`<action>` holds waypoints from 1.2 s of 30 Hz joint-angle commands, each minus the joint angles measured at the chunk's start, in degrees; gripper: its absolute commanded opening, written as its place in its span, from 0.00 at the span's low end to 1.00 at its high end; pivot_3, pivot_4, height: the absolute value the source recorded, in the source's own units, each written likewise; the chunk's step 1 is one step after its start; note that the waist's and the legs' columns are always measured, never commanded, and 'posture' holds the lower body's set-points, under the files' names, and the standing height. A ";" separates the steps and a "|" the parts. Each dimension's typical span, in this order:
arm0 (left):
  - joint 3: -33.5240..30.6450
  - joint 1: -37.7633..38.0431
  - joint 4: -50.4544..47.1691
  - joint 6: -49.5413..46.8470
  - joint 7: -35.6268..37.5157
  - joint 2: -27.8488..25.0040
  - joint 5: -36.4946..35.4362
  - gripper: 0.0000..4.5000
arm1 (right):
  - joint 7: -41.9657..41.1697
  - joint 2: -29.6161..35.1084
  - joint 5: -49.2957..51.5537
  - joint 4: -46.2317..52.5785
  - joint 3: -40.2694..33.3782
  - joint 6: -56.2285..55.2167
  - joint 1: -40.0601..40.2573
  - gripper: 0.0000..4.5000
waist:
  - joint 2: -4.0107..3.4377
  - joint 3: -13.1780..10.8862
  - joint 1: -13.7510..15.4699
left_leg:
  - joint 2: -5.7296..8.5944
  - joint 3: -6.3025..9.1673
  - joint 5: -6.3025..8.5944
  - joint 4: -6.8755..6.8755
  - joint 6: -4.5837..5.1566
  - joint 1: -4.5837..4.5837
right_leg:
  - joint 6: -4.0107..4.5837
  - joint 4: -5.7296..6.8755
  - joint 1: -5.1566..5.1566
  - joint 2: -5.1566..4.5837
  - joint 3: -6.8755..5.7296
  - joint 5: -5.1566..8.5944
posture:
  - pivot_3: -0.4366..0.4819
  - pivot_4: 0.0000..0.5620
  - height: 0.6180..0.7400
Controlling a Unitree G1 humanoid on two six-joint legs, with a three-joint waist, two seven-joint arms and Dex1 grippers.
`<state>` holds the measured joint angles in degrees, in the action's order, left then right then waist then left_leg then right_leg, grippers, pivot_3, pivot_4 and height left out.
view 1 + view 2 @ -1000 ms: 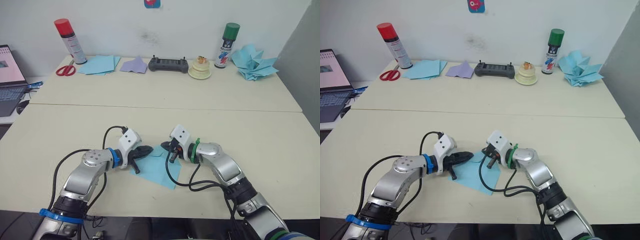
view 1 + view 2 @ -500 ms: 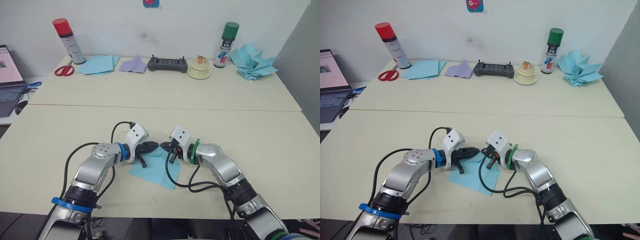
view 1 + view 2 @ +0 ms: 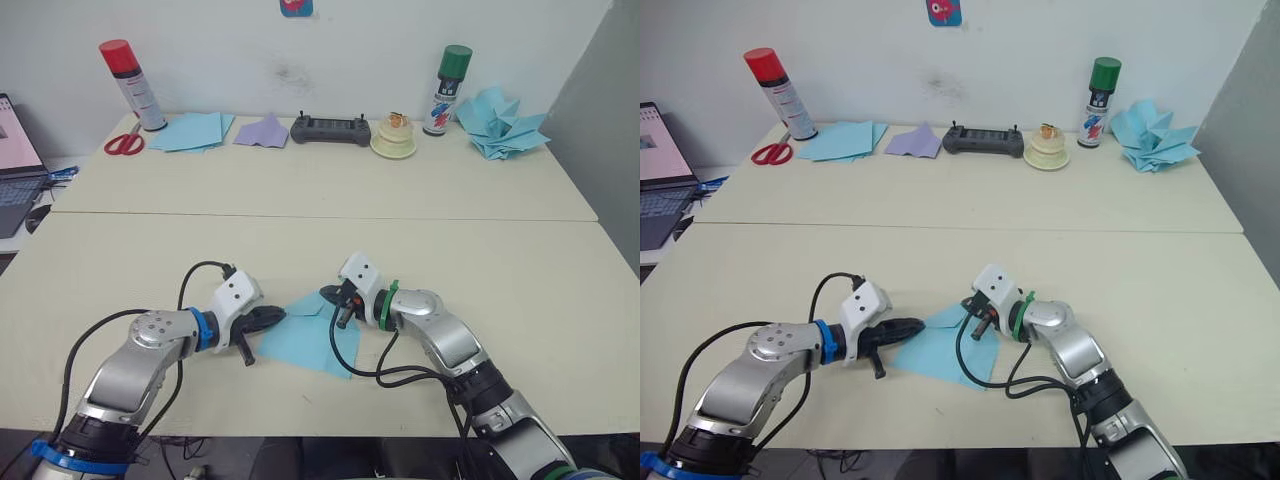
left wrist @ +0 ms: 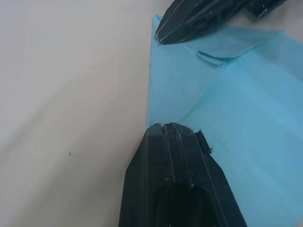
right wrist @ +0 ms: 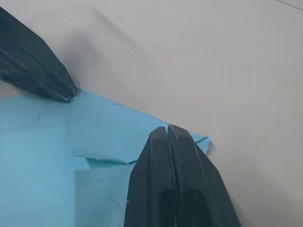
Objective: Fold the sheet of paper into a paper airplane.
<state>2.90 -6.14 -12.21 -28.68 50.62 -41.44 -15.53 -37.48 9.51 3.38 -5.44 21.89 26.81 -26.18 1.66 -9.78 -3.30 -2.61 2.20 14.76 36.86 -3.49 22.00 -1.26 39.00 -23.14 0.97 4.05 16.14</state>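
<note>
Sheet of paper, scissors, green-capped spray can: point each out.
sheet of paper (image 3: 305, 340), left eye view, flat middle of the sheet.
scissors (image 3: 124, 144), left eye view, red handles.
green-capped spray can (image 3: 1100, 95), right eye view, can body.

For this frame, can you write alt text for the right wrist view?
The right tool, fingers shut, presses a folded corner of the blue sheet on a pale table. The left tool touches the sheet's far edge.

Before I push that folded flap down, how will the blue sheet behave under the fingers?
Probably floppy: the sheet of paper is thin, and its folded corner lifts slightly. It likely slides on the smooth table unless the right gripper pins it.
</note>
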 commanded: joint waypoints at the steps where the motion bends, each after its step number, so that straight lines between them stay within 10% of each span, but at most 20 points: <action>1: -2.25 -2.29 -2.04 -1.63 0.27 0.27 -2.88 0.01 | -1.22 0.63 -0.63 -1.81 1.10 0.36 0.64 0.00 | 0.01 -0.01 0.05 | 0.00 0.00 0.00 0.00 0.00 0.01 | 0.00 0.00 0.00 0.00 0.00 0.00 | 0.48 0.27 1.00; 17: 10.14 -6.90 5.17 1.39 1.68 1.79 4.02 0.01 | -6.62 3.01 6.75 11.06 -3.27 7.21 -0.39 0.00 | -0.03 -0.14 0.16 | 0.01 0.04 0.00 0.01 0.00 0.20 | 0.02 -0.02 -0.11 0.00 -0.03 0.01 | 0.48 0.27 1.00; 30: 10.23 -5.31 6.40 2.20 1.02 4.58 4.74 0.01 | -12.56 20.36 8.65 20.03 -1.56 15.18 6.12 0.00 | -0.15 -0.05 1.43 | 0.09 0.01 0.00 0.07 0.00 0.16 | -0.07 -0.04 -0.02 -0.04 0.00 0.06 | 0.48 0.27 1.00; 36: 10.11 -6.05 6.85 2.20 0.55 5.27 4.71 0.01 | -10.74 15.30 12.14 18.85 -1.97 17.70 6.77 0.00 | -0.11 0.02 1.41 | 0.08 0.02 0.00 0.08 0.00 0.01 | -0.08 -0.02 0.09 -0.02 0.00 0.05 | 0.48 0.27 1.00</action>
<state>10.69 -13.12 -7.16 -25.40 51.30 -36.73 -12.54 -48.24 26.11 13.21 12.75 19.19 42.97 -19.59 1.55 -9.77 -1.89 -2.53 2.22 14.76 36.94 -3.49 22.00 -1.34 38.99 -23.05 0.95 4.04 16.20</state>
